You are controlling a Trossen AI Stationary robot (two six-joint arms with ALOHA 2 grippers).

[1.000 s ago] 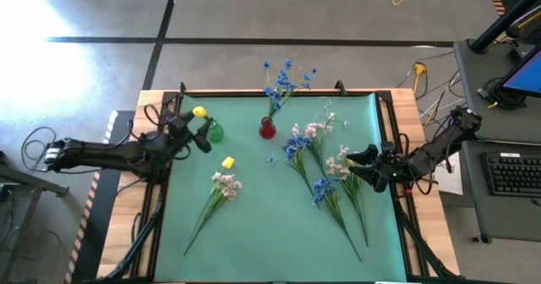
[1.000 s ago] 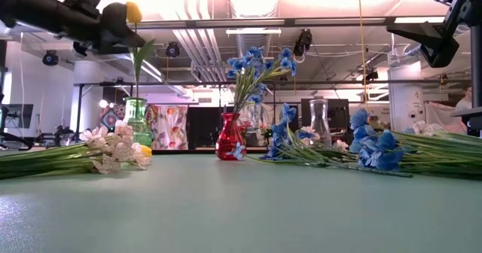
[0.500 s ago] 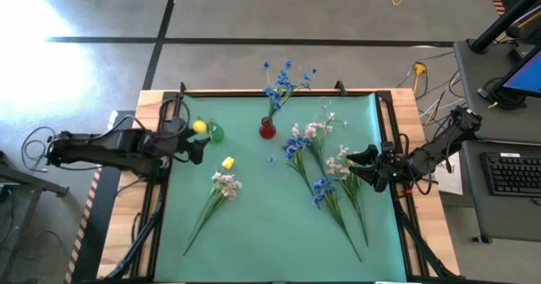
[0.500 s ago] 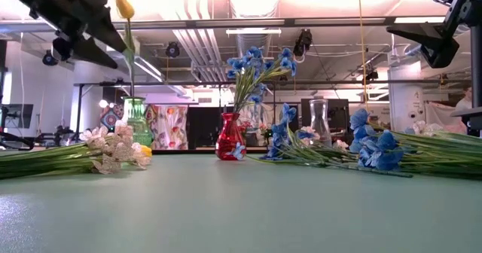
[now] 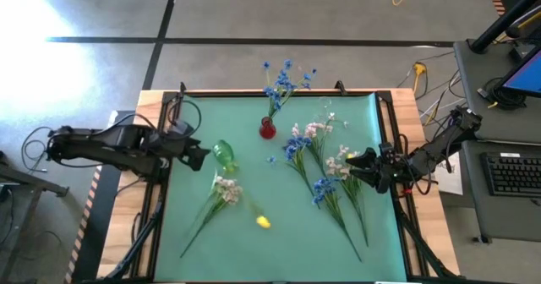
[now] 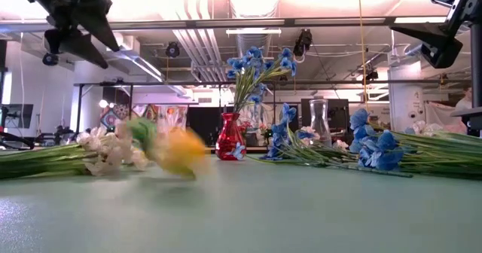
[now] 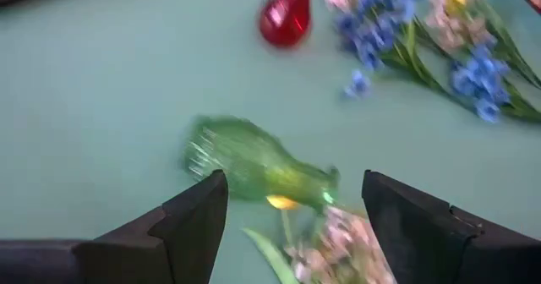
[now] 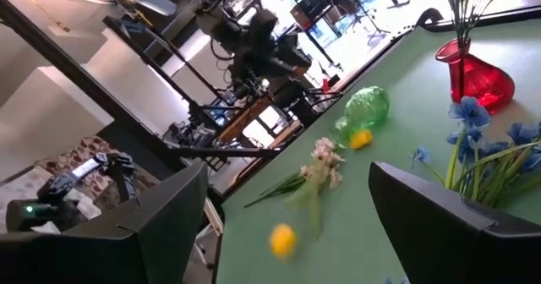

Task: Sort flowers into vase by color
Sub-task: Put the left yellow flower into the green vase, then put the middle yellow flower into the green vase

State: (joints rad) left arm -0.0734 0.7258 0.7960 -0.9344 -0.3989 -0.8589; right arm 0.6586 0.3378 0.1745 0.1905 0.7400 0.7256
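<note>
A yellow flower (image 5: 263, 222) is lying loose near the table's (image 5: 254, 259) front edge, light and easily rolled, best pinched at its stiff stem. Behind it, the pink-white spray (image 5: 225, 188) is resting beside the green vase (image 5: 223, 153), which is lying tipped over. The left gripper (image 5: 197, 155) is hovering by the left edge, jaws apart and empty. The right gripper (image 5: 353, 160) is waiting open over other pink-white flowers (image 5: 323, 187). Farthest, the red vase (image 5: 267, 130) is holding blue blossoms.
</note>
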